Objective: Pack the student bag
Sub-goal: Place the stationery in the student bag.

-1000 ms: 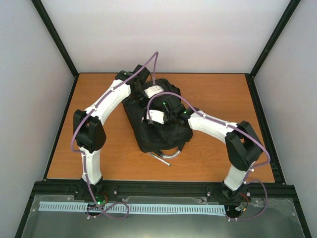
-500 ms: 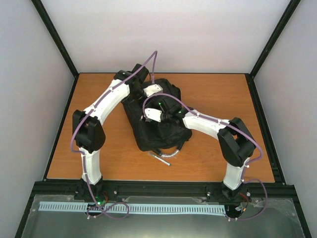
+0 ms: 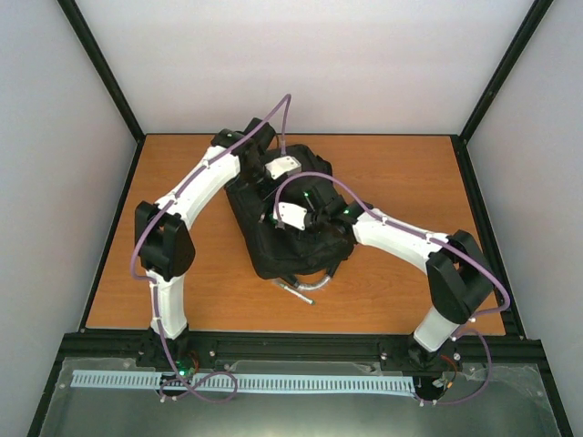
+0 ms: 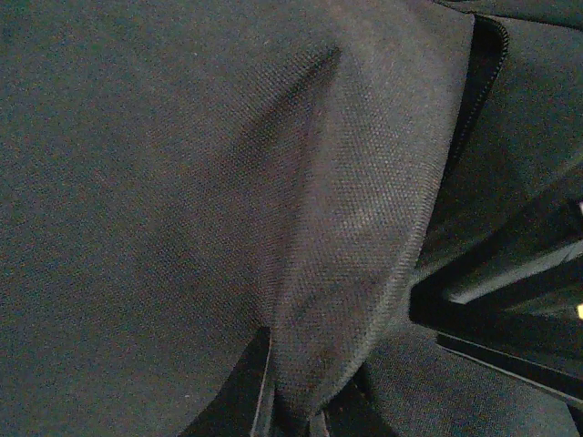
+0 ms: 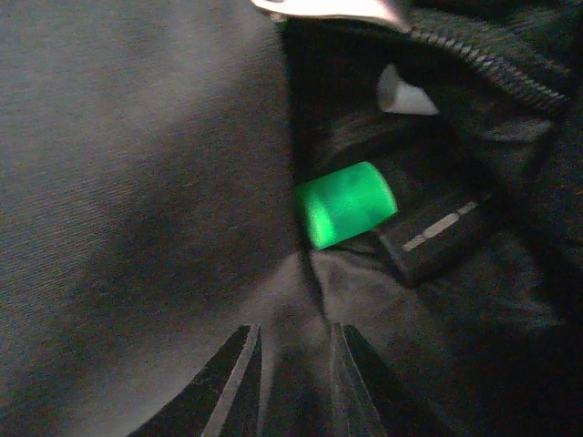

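The student bag (image 3: 296,244), a black fabric backpack, lies in the middle of the table. My left gripper (image 3: 276,173) is near its middle, shut on a raised fold of bag fabric (image 4: 355,228); the left gripper (image 4: 305,421) shows the fold running into its jaws. My right gripper (image 3: 288,217) is over the bag's middle. In the right wrist view the right gripper (image 5: 291,382) is part open over the fabric at the edge of an open zipped pocket (image 5: 474,41). Inside lie a green cylinder (image 5: 346,204), a black bar with a silver stripe (image 5: 437,232) and a small white piece (image 5: 399,95).
The bag's grey-silver loop handle (image 3: 310,286) sticks out toward the near edge. Bare wooden table (image 3: 182,282) lies left, right and in front of the bag. Black frame posts and white walls bound the table.
The right arm's elbow swung left and then back out to the right, and its gripper shifted slightly right over the bag. The left arm has stayed nearly still.
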Tool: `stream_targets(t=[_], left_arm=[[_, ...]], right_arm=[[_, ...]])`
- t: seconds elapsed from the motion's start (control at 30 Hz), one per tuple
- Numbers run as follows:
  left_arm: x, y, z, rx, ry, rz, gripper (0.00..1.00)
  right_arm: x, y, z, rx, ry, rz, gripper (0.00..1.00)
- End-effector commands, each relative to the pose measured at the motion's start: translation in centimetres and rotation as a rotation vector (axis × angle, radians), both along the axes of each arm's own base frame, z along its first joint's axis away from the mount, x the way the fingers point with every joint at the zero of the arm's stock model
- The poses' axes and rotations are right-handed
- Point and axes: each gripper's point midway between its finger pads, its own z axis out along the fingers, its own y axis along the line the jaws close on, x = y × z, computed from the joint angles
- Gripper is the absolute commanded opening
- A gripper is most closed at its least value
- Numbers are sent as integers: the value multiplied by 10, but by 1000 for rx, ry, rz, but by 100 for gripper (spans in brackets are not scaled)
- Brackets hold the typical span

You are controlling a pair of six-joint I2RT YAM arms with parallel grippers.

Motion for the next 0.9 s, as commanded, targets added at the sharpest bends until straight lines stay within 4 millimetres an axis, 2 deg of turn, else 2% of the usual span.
stream_targets(t=[0.0,0.43,0.77,0.87], left_arm=[[-1,-18,24,-84,-4,-15,4],[33,-39,21,-131,-22,27,4],[29,-40,20,-131,-9,5,6],[24,-36,30,-133,-29,1,12]], right_arm=[[-28,-2,5,48,105,34,25],[-54,-20,27,79,219,30,25],[-79,-40,27,31,312,15,26],[-83,-45,30,22,322,9,26]])
